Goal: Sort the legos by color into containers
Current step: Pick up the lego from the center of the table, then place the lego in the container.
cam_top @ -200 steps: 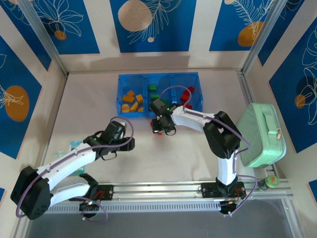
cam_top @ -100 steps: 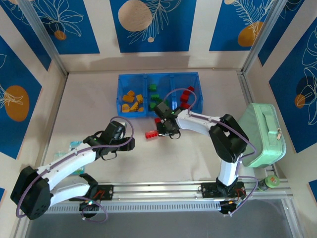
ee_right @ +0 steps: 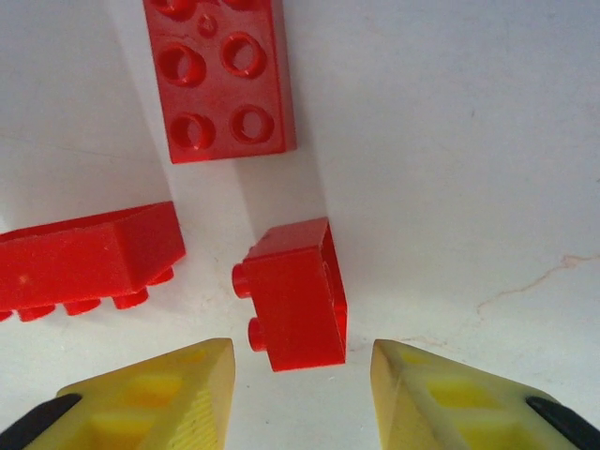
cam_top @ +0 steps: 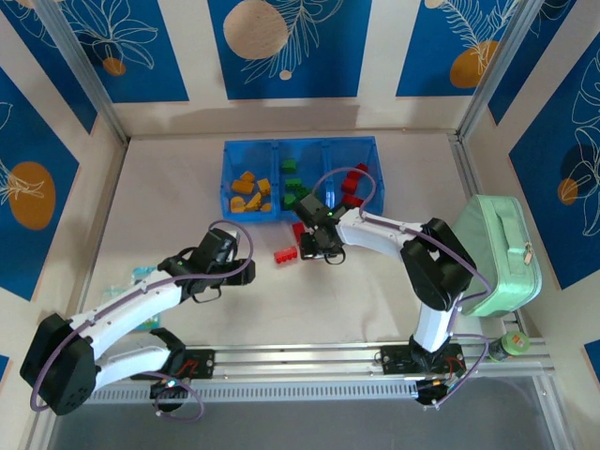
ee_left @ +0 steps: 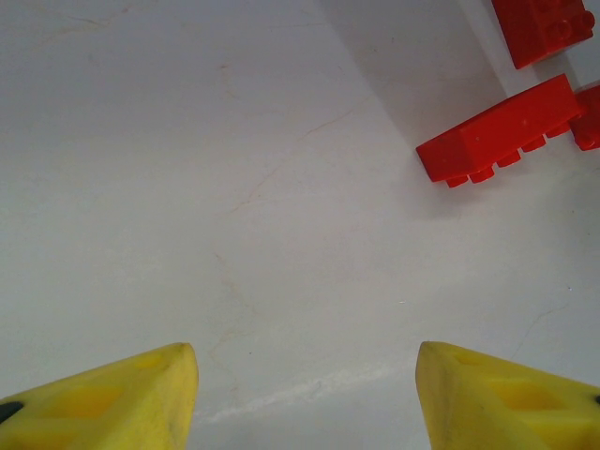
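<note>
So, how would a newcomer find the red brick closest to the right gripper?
Start at the blue tray at the back; three red bricks lie just before it. Yours is the shortest brick, at the right gripper, tipped on its side with two studs pointing sideways.

Bright, even, diffuse light; soft grey shadows beside the legos [ee_right: 295, 295]; sharp focus.
</note>
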